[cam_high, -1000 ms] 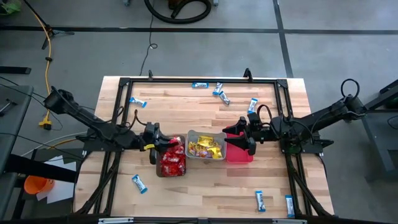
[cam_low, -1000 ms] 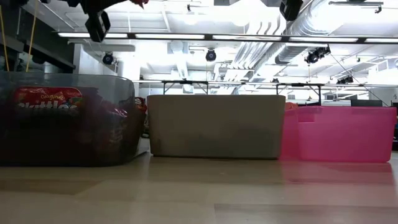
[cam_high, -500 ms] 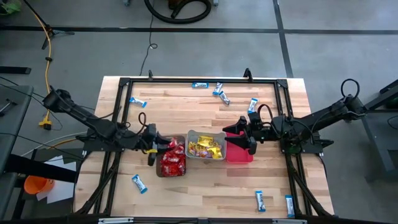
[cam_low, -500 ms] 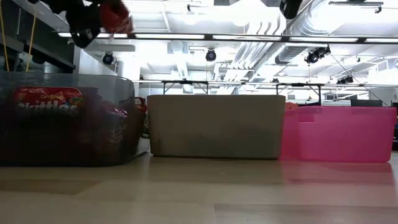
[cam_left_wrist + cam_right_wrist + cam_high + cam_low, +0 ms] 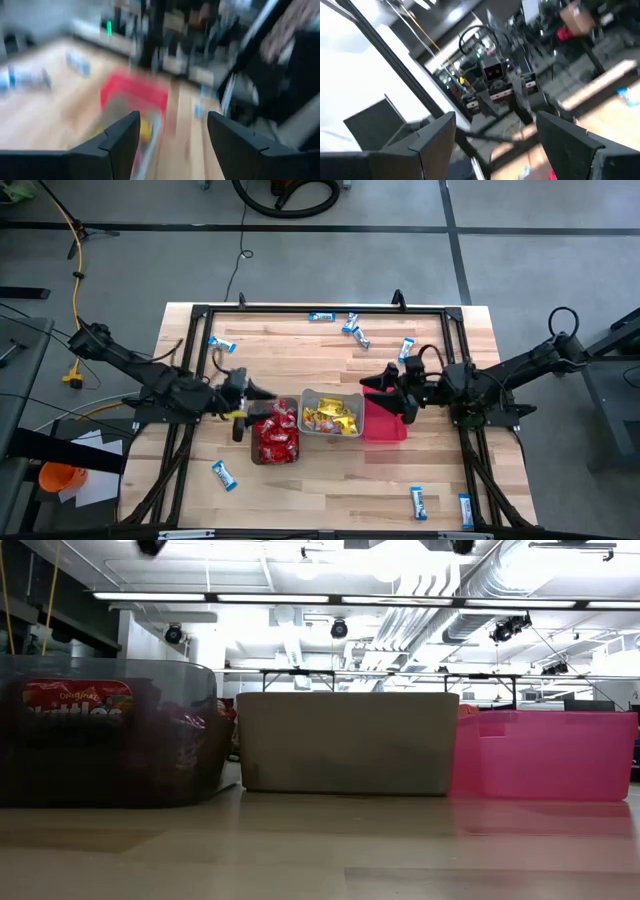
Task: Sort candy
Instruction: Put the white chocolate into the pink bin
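**Red packet dropped, left arm backing off**

Since the earlier frames our left gripper point(image 5: 243, 406) has let go of a red packet and risen a little, still over the upper left corner of the dark translucent plastic bin point(image 5: 259, 457). Its fingers point(image 5: 120, 140) now stand wide with nothing between them.

Left to right across the middle of the high view, we see the red shiny packets point(image 5: 277, 439) heaped in that dark bin, the yellow wrapped packets point(image 5: 330, 418) in the grey plastic bin point(image 5: 308, 398), then the pink plastic bin point(image 5: 385, 429), whose contents we cannot make out. Our right gripper point(image 5: 392, 392) hovers over the pink bin's upper left corner, jaws wide and empty.

We judge the step to be a drop just finished, with the next pick due. Slim blue-and-white bars point(image 5: 222, 344) lie scattered on the wooden table point(image 5: 300, 500): several along the upper edge, one at lower left point(image 5: 223, 475), two at lower right point(image 5: 418, 502). The next move calls for reaching out to one of these and bringing open jaws down over it.

Both wrist views are smeared by motion. In the low view, the bins, the table top, the ceiling and dark gripper tips at the top edge show.
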Available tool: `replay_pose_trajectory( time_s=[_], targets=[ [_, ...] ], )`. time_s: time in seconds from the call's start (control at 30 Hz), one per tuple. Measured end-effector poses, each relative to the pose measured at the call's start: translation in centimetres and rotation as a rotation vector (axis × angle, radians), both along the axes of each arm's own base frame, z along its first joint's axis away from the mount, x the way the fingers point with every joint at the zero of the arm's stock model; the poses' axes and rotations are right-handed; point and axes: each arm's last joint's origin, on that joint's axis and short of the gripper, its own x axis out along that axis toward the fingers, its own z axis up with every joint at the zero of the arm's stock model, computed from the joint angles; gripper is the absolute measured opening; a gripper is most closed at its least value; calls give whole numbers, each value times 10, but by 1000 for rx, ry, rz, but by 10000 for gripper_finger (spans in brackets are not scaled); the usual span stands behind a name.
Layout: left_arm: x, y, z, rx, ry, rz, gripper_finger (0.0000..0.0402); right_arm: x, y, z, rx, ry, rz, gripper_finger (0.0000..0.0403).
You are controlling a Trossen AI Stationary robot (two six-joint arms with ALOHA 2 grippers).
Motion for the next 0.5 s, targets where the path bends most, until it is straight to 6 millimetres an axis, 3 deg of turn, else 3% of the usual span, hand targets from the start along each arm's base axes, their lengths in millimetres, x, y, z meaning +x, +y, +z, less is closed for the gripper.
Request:
replay_pose_trajectory(
  time_s=[0.23,0.5],
  targets=[
    [6,14,43,144,-364,132,220,3,-6,52,-227,-60,-121,273],
    [11,30,45,150,-382,163,221,-3,-12,99,-415,118,-243,273]
  ],
)
